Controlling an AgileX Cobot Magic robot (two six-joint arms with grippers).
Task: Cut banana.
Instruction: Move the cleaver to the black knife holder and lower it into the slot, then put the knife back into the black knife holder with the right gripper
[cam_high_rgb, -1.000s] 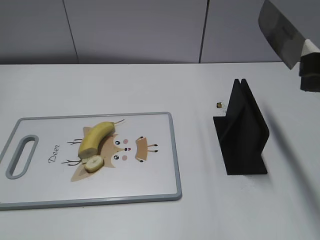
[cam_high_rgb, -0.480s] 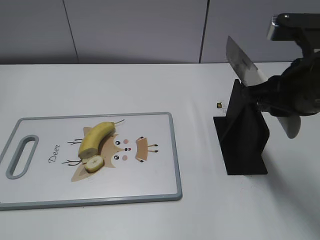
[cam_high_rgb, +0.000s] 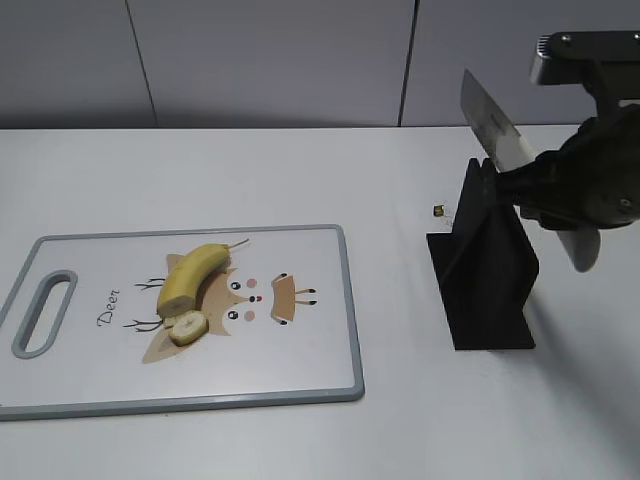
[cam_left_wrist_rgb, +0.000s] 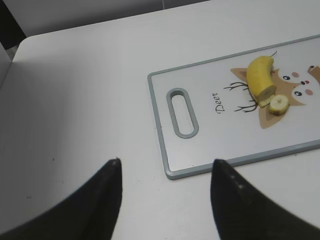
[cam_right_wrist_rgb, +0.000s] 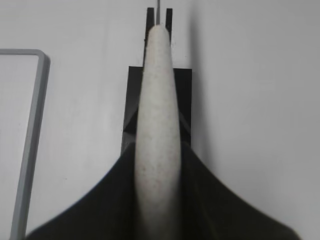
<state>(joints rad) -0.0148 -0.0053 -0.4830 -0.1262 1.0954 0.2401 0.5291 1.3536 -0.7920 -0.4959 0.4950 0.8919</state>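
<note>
The yellow banana (cam_high_rgb: 193, 276) lies on the white cutting board (cam_high_rgb: 300, 370), on its deer print, with a small round slice (cam_high_rgb: 187, 327) by its cut end. Both also show in the left wrist view, banana (cam_left_wrist_rgb: 261, 77) and slice (cam_left_wrist_rgb: 278, 104). My right gripper (cam_high_rgb: 560, 195) is shut on the pale handle (cam_right_wrist_rgb: 157, 130) of a knife (cam_high_rgb: 493, 125), whose blade sits above the slot of the black knife stand (cam_high_rgb: 485, 265). My left gripper (cam_left_wrist_rgb: 165, 165) is open and empty over bare table, left of the board; it is out of the exterior view.
A small dark speck (cam_high_rgb: 438, 211) lies on the table behind the stand. The board's handle slot (cam_high_rgb: 42, 312) is at its left end. A grey wall runs along the table's far edge.
My right gripper has swung the knife down from the upper right, so the blade now stands over the black stand's slot. The banana and slice have not moved.
</note>
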